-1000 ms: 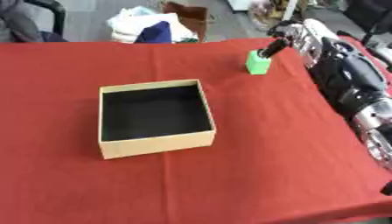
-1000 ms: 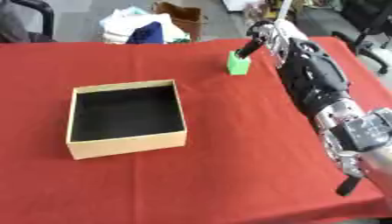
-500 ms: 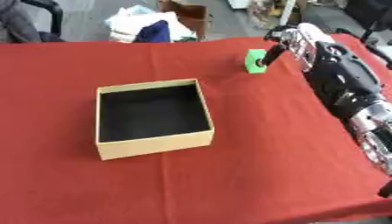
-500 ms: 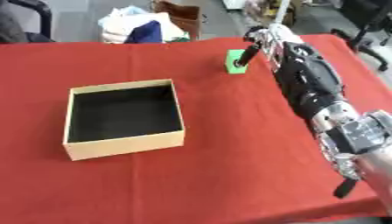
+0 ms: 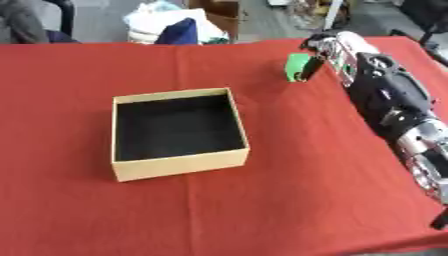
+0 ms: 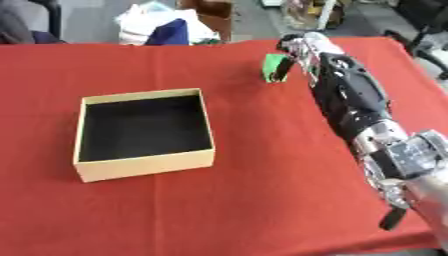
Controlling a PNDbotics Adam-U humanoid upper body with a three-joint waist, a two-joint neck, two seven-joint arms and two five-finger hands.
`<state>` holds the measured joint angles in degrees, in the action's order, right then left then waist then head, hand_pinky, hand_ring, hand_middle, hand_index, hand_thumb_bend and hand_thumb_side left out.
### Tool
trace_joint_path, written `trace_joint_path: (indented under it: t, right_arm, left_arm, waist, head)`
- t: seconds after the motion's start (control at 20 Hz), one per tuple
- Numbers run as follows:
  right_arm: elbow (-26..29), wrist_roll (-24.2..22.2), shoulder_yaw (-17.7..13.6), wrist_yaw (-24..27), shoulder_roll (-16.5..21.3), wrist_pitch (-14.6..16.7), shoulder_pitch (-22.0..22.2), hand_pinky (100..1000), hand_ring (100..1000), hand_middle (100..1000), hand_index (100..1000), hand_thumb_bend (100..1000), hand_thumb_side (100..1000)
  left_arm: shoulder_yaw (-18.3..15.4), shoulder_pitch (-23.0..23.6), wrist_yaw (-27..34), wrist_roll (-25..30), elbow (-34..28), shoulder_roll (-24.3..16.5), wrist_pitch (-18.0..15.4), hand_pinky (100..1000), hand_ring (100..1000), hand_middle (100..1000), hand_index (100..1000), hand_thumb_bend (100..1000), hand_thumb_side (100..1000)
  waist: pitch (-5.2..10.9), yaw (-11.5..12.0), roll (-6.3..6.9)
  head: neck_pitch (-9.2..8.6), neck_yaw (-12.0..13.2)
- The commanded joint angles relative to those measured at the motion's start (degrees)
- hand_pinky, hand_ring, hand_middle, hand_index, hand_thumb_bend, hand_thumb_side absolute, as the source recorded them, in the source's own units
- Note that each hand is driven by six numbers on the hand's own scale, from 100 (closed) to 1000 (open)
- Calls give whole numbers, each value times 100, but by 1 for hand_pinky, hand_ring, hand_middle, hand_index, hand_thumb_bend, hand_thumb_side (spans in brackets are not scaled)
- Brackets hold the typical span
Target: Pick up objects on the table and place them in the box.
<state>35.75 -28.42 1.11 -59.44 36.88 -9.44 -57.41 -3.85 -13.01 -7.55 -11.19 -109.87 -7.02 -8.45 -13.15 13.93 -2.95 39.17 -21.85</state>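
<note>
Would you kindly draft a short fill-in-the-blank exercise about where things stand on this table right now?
1. The tablecloth is ____ in colour.
2. The cardboard box holds ____ inside so far.
3. The robot's right hand reaches the ____ block at the far side of the table.
4. Seen from the robot, that block lies to the ____ of the box.

Missing words: red; nothing; green; right
</note>
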Motion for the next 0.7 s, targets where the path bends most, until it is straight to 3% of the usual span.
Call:
trace_joint_path:
  t: [0.05, 0.5, 0.7]
  right_arm:
    - [158, 80, -12, -75, 171, 7, -79, 859, 901, 982, 1000, 205, 161]
    - [135, 170, -26, -70, 183, -6, -39, 851, 884, 931, 1000, 168, 166]
    - [138, 246, -35, -38, 177, -14, -26, 827, 845, 850, 1000, 108, 161]
  left_arm:
    - [-43, -75, 0, -16, -93, -77, 11, 897, 819, 613, 495, 100, 118]
    - [-46, -83, 6, -14, -98, -69, 16, 897, 820, 612, 494, 100, 118]
    - [-47, -87, 5, -15, -100, -66, 18, 897, 821, 612, 494, 100, 119]
  waist:
    - [68, 19, 18]
    - [-5, 52, 37]
    - [-27, 68, 44]
  head:
    - [-83, -24]
    - [-95, -32]
    - [-97, -34]
